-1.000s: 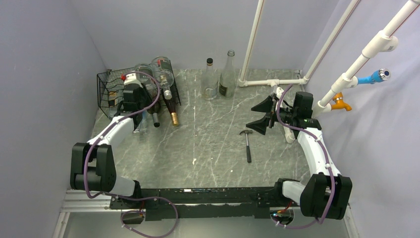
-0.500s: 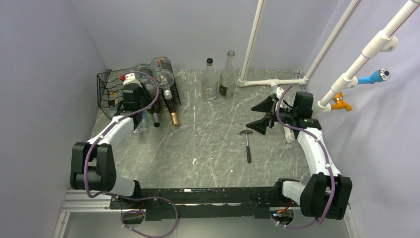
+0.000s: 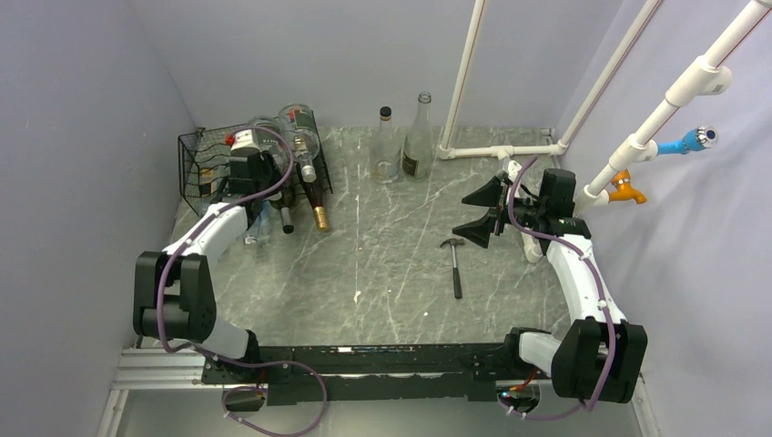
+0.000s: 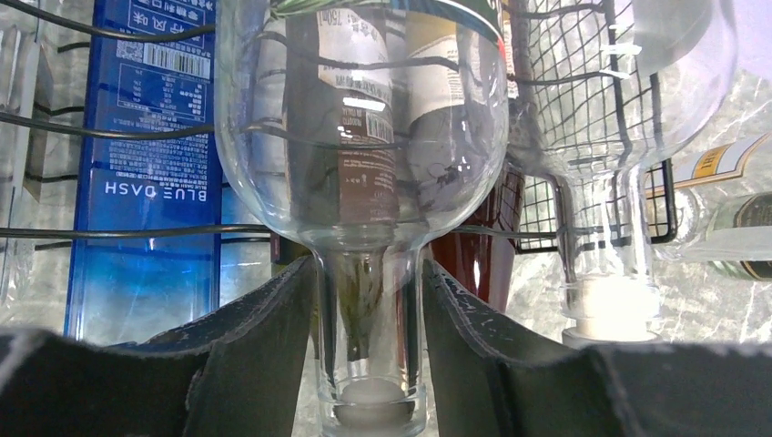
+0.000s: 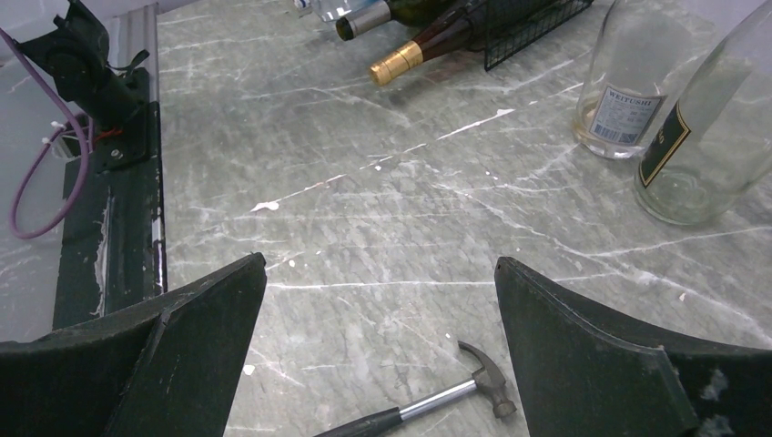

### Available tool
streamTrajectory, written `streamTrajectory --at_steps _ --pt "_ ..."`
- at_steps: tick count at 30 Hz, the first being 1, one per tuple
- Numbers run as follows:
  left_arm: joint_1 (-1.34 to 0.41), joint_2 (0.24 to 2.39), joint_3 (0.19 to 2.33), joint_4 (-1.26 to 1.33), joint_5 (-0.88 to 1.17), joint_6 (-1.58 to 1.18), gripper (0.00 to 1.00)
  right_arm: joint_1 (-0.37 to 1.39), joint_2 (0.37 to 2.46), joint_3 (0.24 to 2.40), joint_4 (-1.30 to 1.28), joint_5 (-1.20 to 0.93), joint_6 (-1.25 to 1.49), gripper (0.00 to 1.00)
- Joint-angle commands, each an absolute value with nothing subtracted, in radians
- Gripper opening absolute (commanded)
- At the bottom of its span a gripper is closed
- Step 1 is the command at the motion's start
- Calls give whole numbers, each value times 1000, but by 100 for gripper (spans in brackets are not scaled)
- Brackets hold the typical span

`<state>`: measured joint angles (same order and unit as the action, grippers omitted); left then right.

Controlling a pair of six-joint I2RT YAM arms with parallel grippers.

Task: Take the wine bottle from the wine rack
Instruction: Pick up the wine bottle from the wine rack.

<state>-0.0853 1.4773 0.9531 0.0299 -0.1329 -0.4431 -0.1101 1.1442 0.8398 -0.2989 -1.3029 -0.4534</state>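
We hold the left end effector [image 4: 369, 273] open around the neck of the clear wine bottle [image 4: 364, 118], lying neck-outward in the wine rack [image 3: 196, 164], for a probable straight pull-out; the right end effector [image 5: 380, 264] hangs spread wide.

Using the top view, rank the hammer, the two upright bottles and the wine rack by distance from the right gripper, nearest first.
1. Hammer, on the table just beside the right gripper, toward the arm bases.
2. Taller open-topped bottle, upright at back centre.
3. Black-capped bottle, just left of it.
4. Wine rack, far back-left corner.
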Motion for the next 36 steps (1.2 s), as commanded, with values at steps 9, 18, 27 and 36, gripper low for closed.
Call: streamTrajectory --at_steps 9,18,27,36 --pt "-55 1539 1062 2 -93 -469 51 -117 1126 848 -294 -1342 -483 100" --pt "-53 1538 1062 2 -81 -468 25 -117 1127 848 -296 -1342 -487 100" --pt "-53 1437 1011 61 -98 -440 0 -117 1127 848 -298 -1343 -486 100" --pt "-52 1323 986 120 -128 -413 0 -117 1123 850 -299 -1344 -488 100"
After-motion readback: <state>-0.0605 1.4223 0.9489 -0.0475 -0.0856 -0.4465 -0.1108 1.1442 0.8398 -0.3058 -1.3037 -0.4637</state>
